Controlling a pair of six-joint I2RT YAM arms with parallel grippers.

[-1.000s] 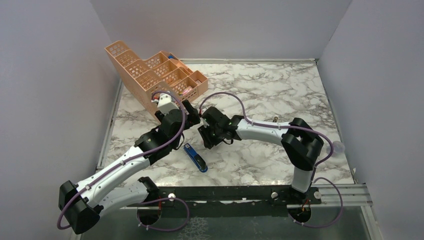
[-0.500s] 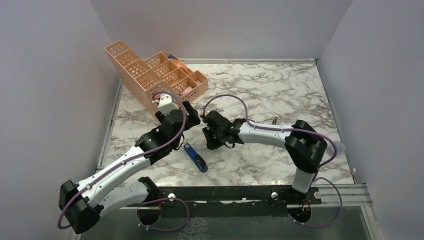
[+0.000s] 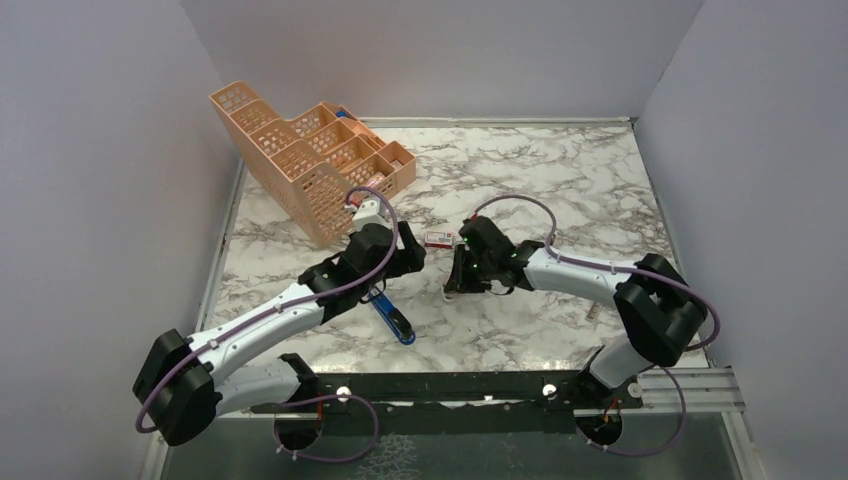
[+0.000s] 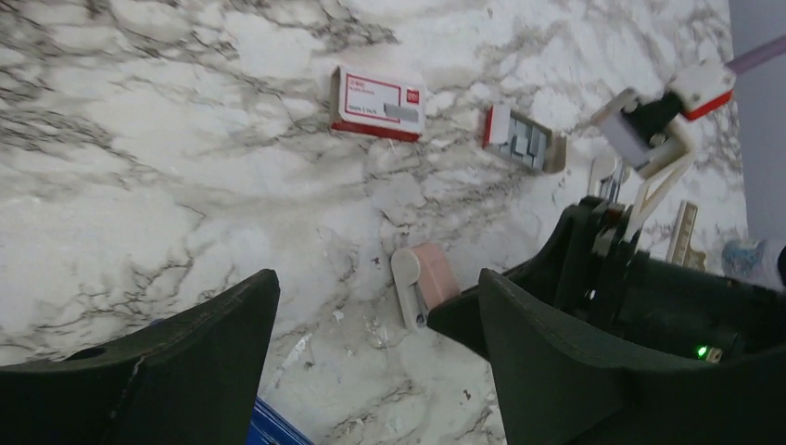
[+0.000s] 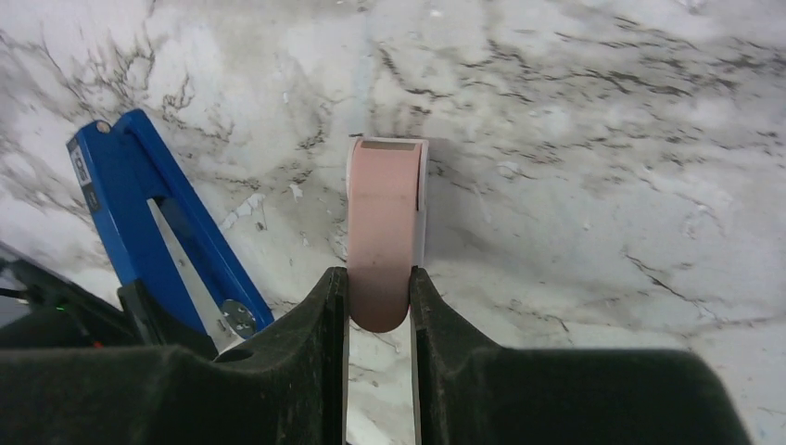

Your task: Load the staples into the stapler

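The right gripper [image 5: 380,278] has its two dark fingers [image 5: 315,362] clamped on the rounded end of a small pink-and-white stapler. The stapler is held low over the white-and-grey marbled desk [image 3: 570,180]; whether it touches the surface cannot be told.

The slim blue stapler with a black base [image 3: 390,315] lies on the desk just to the left of that pink-and-white stapler, and the right wrist view shows a silver metal strip running along it. From above, it sits at the near side of the desk between the two arms, partly under the left arm.

The left gripper [image 4: 375,306] hovers above the desk with its fingers [image 4: 185,371] wide apart and nothing between them.

The staples [image 4: 521,141], a small silvery-grey ribbed block, lie on the desk beyond the pink-and-white stapler. They are just beside a little red-and-white cardboard box [image 4: 378,102] and apart from both grippers. They appear to sit in a small open tray with a red end.

A peach plastic mesh organiser [image 3: 290,160] stands at the far left corner.
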